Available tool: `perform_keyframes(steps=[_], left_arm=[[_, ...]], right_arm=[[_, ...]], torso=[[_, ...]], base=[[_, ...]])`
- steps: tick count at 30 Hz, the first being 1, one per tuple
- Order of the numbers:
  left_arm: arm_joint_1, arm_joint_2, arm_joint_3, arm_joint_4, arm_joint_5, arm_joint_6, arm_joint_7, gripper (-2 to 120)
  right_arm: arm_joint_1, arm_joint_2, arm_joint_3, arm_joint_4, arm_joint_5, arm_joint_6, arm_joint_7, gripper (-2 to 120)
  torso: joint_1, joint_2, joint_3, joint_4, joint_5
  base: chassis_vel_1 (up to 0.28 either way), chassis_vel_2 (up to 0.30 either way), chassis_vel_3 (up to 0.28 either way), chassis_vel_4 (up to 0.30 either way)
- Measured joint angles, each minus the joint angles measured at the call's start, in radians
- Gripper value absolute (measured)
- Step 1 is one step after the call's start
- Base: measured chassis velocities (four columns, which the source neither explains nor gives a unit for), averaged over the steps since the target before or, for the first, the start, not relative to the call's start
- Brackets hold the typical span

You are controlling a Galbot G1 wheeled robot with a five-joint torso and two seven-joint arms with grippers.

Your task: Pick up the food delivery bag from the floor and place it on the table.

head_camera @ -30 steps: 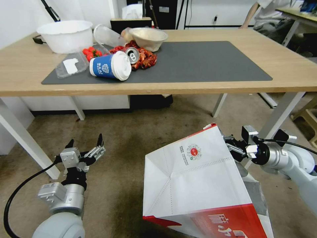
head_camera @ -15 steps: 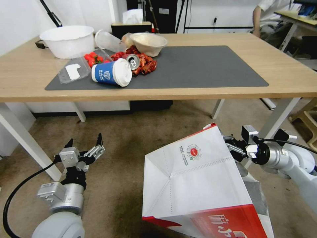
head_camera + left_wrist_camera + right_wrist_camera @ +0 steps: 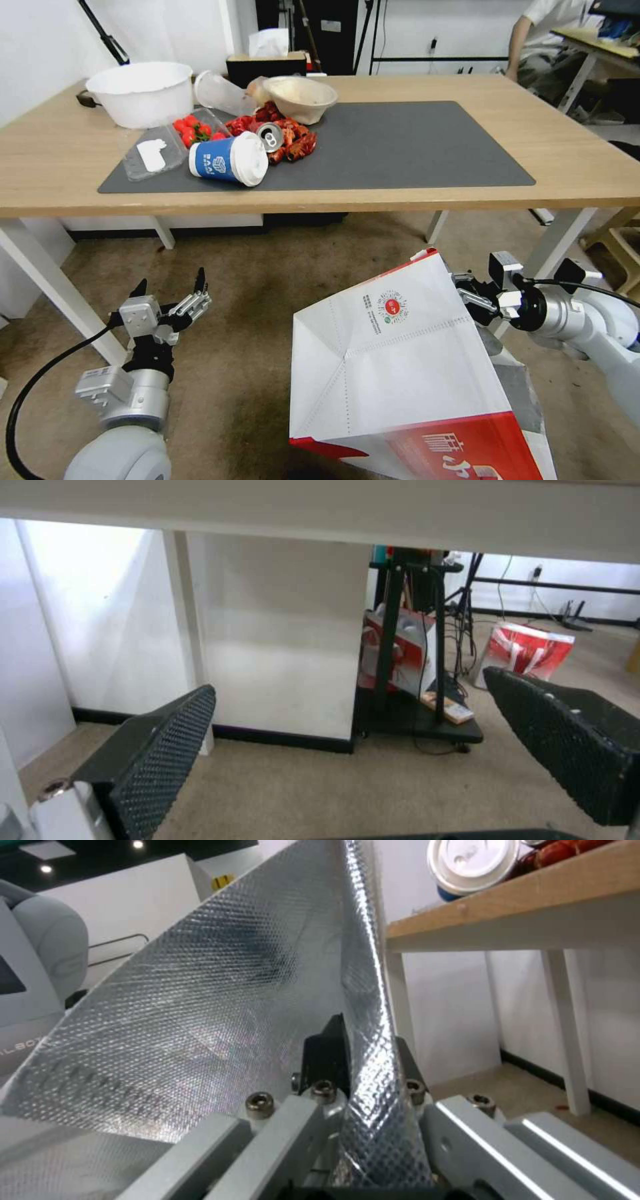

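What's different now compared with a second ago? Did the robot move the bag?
The table sits lower in the head view, so the camera moved, not the things on it. The bag stays clamped by its edge in the right gripper; the left gripper still hangs open above the floor.

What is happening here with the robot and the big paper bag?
The right gripper is shut on the rim of the food delivery bag, with the foil lining pinched between its fingers. The bag is tilted, below the level of the table and in front of it, over the floor. The left gripper is open and holds nothing, low near the table's white leg. On the table's grey mat lie a blue cup, a can and food remains.
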Motion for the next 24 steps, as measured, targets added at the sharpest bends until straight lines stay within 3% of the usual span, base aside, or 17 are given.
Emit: perform_keyframes(steps=[24], left_arm=[[0.004,-0.001,0.0,-0.007,0.004,0.005,0.004,100]], right_arm=[[-0.01,-0.001,0.008,0.011,-0.003,-0.004,-0.009,0]], torso=[[0.033,0.095,0.062,0.0,0.0]], base=[[0.0,0.0,0.0,0.0]])
